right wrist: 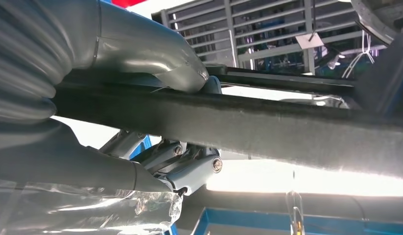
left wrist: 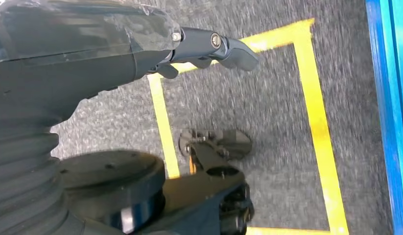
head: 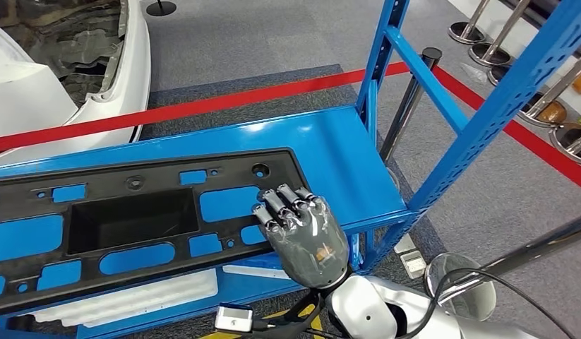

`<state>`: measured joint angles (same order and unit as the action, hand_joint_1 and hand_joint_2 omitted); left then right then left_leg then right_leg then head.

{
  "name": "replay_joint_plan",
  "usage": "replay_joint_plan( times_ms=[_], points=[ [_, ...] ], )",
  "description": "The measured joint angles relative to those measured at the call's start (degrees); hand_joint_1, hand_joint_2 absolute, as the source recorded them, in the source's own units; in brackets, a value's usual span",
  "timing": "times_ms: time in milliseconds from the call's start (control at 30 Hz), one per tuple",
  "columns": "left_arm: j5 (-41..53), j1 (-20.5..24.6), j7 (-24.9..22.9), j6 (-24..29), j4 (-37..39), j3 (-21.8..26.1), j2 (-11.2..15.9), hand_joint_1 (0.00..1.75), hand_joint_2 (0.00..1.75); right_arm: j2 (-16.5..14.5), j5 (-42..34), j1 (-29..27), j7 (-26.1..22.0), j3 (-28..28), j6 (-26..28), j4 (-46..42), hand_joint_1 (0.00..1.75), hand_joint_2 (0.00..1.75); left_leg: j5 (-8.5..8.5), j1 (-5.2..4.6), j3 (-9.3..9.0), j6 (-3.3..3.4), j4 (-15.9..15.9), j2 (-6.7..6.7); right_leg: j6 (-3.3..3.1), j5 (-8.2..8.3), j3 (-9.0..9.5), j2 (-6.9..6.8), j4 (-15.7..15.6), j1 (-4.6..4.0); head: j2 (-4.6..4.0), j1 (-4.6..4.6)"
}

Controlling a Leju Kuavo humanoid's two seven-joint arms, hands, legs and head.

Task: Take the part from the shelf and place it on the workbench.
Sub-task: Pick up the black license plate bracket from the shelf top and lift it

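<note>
Black plastic, long and flat with many cut-outs and a deep rectangular recess, the part (head: pixel 132 219) lies across the blue shelf (head: pixel 330 152), its far end running off the head view's left edge. The blue sheet metal shows through its openings. The right hand (head: pixel 301 229) sits at the part's near right corner, its fingers (head: pixel 284 205) curled over the top edge of the panel. In the right wrist view the same hand (right wrist: pixel 155 122) is clamped on the part's dark edge (right wrist: pixel 268 125), thumb on one face and fingers (right wrist: pixel 189 166) on the other, so it is holding the part. A clear plastic film wraps the back of this hand.

The left hand (left wrist: pixel 140 54) hangs over grey carpet (left wrist: pixel 268 107) marked with yellow tape lines (left wrist: pixel 314 98). One dark finger (left wrist: pixel 214 46) sticks out straight with nothing in it; this hand is wide open.

A white foam strip (head: pixel 132 296) lies on the lower shelf just below the part. Blue perforated uprights (head: pixel 513 92) rise at the right of the shelf. A red barrier tape (head: pixel 202 106) stretches across behind it, held by a black post (head: pixel 414 92). A white car body panel (head: pixel 68 78) stands at the far left, and chrome stanchion bases (head: pixel 478 35) sit at the upper right.
</note>
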<state>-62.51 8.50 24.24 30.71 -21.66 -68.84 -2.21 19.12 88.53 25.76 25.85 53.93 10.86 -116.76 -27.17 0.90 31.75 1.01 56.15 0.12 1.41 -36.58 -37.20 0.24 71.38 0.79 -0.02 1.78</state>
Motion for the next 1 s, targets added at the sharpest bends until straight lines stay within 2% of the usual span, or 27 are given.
replay_joint_plan(
  times_ms=[33, 67, 100, 133, 167, 200, 233, 333, 400, 433, 500, 533, 567, 600, 667, 700, 767, 867, 933, 1000],
  points=[
    [0.04, -0.01, -0.01, 0.00, 0.01, -0.01, -0.03, 0.00, 1.75, 0.00, -0.10, -0.15, 0.00, -0.02, 0.01, 0.00, 1.75, 1.75, -0.10, 0.09, -0.05, -0.13, 0.06, 0.00, 0.20, -0.20, -1.41, -0.01, 2.24, 0.21, 0.00, 0.18],
    [0.09, -0.03, -0.01, 0.00, 0.02, -0.01, -0.05, 0.00, 1.75, 0.00, -0.16, -0.26, -0.01, -0.04, 0.01, 0.00, 1.75, 1.75, -0.23, 0.24, -0.15, -0.33, 0.15, -0.02, 0.37, 0.74, -1.80, -0.02, 2.37, 0.41, 0.00, 0.31],
    [0.13, -0.04, -0.01, 0.00, 0.02, -0.01, -0.06, 0.00, 1.75, 0.00, -0.20, -0.33, -0.01, -0.06, 0.01, 0.00, 1.75, 1.75, -0.46, 0.47, -0.31, -0.64, 0.32, -0.07, 0.57, 2.83, -1.00, -0.05, 0.05, 0.64, 0.00, 0.43],
    [0.15, -0.05, -0.01, 0.00, 0.02, -0.01, -0.07, 0.00, 1.75, 0.00, -0.22, -0.36, -0.01, -0.09, 0.01, 0.00, 1.75, 1.75, -0.79, 0.73, -0.47, -1.08, 0.63, -0.13, 0.86, 5.32, 0.58, -0.12, -3.97, 0.91, 0.00, 0.55],
    [0.17, -0.01, -0.01, 0.00, 0.05, -0.01, -0.08, 0.00, 1.75, 0.00, -0.24, -0.38, -0.01, -0.14, 0.02, 0.01, 1.75, 1.75, -1.17, 0.85, -0.51, -1.61, 1.04, -0.21, 1.10, 7.00, 2.14, -0.10, -7.64, 0.94, 0.00, 0.70],
    [0.18, 0.03, -0.01, 0.00, 0.08, -0.01, -0.08, 0.00, 1.75, -0.01, -0.24, -0.40, -0.01, -0.21, 0.05, 0.01, 1.75, 1.75, -1.52, 0.86, -0.44, -2.12, 1.51, -0.27, 1.03, 8.08, 3.28, 0.00, -10.45, 1.01, 0.00, 0.87],
    [0.19, 0.06, -0.01, 0.00, 0.12, -0.01, -0.07, 0.00, 1.75, -0.01, -0.25, -0.43, -0.01, -0.28, 0.09, 0.01, 1.75, 1.75, -1.74, 0.80, -0.32, -2.56, 1.85, -0.32, 0.82, 8.27, 3.72, 0.14, -11.73, 0.95, 0.00, 0.89],
    [0.19, 0.05, -0.01, 0.00, 0.19, -0.01, -0.07, 0.00, 1.75, -0.02, -0.28, -0.51, -0.01, -0.37, 0.16, 0.00, 1.75, 1.75, -1.91, 0.85, -0.22, -3.37, 2.14, -0.33, -0.47, 7.99, 3.45, 0.40, -11.55, 0.69, 0.00, 0.30],
    [0.17, 0.09, -0.01, 0.00, 0.20, -0.01, -0.07, 0.00, 1.75, -0.03, -0.34, -0.48, 0.00, -0.39, 0.19, 0.00, 1.75, 1.75, -3.69, 0.92, 0.64, -3.74, 4.65, -0.30, -1.19, 8.02, 3.49, 0.25, -11.61, 0.68, 0.00, -0.32],
    [0.16, 0.09, -0.01, 0.00, 0.20, -0.01, -0.07, 0.00, 1.75, -0.03, -0.39, -0.47, 0.01, -0.40, 0.21, 0.00, 1.75, 1.75, -5.43, 0.85, 1.87, -3.83, 7.61, -0.28, -1.49, 8.00, 3.52, 0.13, -11.65, 0.63, 0.00, -0.70],
    [0.13, 0.01, -0.01, 0.00, 0.22, -0.01, -0.07, 0.00, 1.75, -0.04, -0.59, -0.47, 0.01, -0.42, 0.26, 0.00, 1.75, 1.75, -8.99, 0.60, 5.48, -3.75, 15.45, -0.27, -1.89, 7.91, 3.51, -0.04, -11.64, 0.30, 0.00, -1.37],
    [0.10, -0.07, -0.01, 0.00, 0.24, -0.01, -0.07, 0.00, 1.75, -0.03, -0.72, -0.48, 0.00, -0.42, 0.28, 0.00, 1.75, 1.75, -9.70, 0.45, 6.86, -3.57, 18.22, -0.27, -2.04, 7.86, 3.55, -0.08, -11.63, 0.10, 0.00, -1.54],
    [0.08, -0.15, -0.01, 0.00, 0.26, -0.01, -0.07, 0.00, 1.75, -0.03, -0.85, -0.49, 0.00, -0.42, 0.30, 0.00, 1.75, 1.75, -9.27, 0.26, 7.37, -3.27, 19.07, -0.28, -2.15, 7.80, 3.63, -0.07, -11.63, -0.10, 0.00, -1.62],
    [0.05, -0.20, 0.00, 0.00, 0.27, -0.01, -0.07, 0.00, 1.75, -0.04, -0.97, -0.48, 0.00, -0.42, 0.33, 0.00, 1.75, 1.75, -7.66, 0.01, 6.77, -2.81, 17.48, -0.29, -2.26, 7.74, 3.77, -0.03, -11.63, -0.27, 0.00, -1.68],
    [0.02, -0.22, 0.02, 0.00, 0.31, 0.00, -0.06, 0.00, 1.75, -0.11, -1.15, -0.44, 0.01, -0.42, 0.38, 0.01, 1.75, 1.75, -3.39, -0.61, 3.74, -1.57, 10.32, -0.37, -2.38, 7.59, 4.10, 0.06, -11.64, -0.52, 0.00, -1.77],
    [0.02, -0.21, 0.04, 0.00, 0.34, 0.01, -0.06, 0.00, 1.75, -0.16, -1.22, -0.41, 0.00, -0.42, 0.42, 0.01, 1.75, 1.75, -1.93, -0.89, 2.39, -1.04, 6.93, -0.41, -2.34, 7.52, 4.15, 0.12, -11.60, -0.63, 0.00, -1.78],
    [0.01, -0.21, 0.05, 0.01, 0.40, 0.01, -0.06, 0.00, 1.75, -0.21, -1.28, -0.38, -0.01, -0.43, 0.48, 0.02, 1.75, 1.75, -1.29, -1.32, 1.31, -0.42, 3.68, -0.46, -2.12, 7.51, 3.98, 0.13, -11.56, -0.68, 0.00, -1.82],
    [-0.12, -0.26, 0.07, 0.03, 0.45, 0.02, -0.08, 0.00, 1.75, -0.21, -1.45, -0.31, -0.03, -0.44, 0.57, 0.03, 1.75, 1.75, -1.14, -1.14, 1.21, -0.20, 2.53, -0.41, -1.36, 7.18, 3.68, 0.02, -11.28, -0.67, 0.00, -1.93],
    [-0.30, -0.22, 0.10, 0.10, 0.54, 0.03, -0.09, 0.00, 1.75, -0.22, -1.63, -0.12, -0.06, -0.44, 0.69, 0.09, 1.75, 1.75, -0.76, -0.72, 1.04, 0.09, 1.77, -0.28, -0.79, 4.71, 2.31, -0.02, -7.82, -0.67, 0.00, -1.62],
    [-0.47, -0.25, 0.15, 0.15, 0.61, 0.03, -0.09, 0.00, 1.75, -0.25, -2.01, -0.03, -0.10, -0.44, 0.89, 0.23, 1.75, 1.75, -0.65, -0.72, 1.10, 0.24, 1.73, -0.15, -0.42, 1.16, -0.60, -0.02, -0.97, -0.46, 0.00, -1.19]
  ],
)
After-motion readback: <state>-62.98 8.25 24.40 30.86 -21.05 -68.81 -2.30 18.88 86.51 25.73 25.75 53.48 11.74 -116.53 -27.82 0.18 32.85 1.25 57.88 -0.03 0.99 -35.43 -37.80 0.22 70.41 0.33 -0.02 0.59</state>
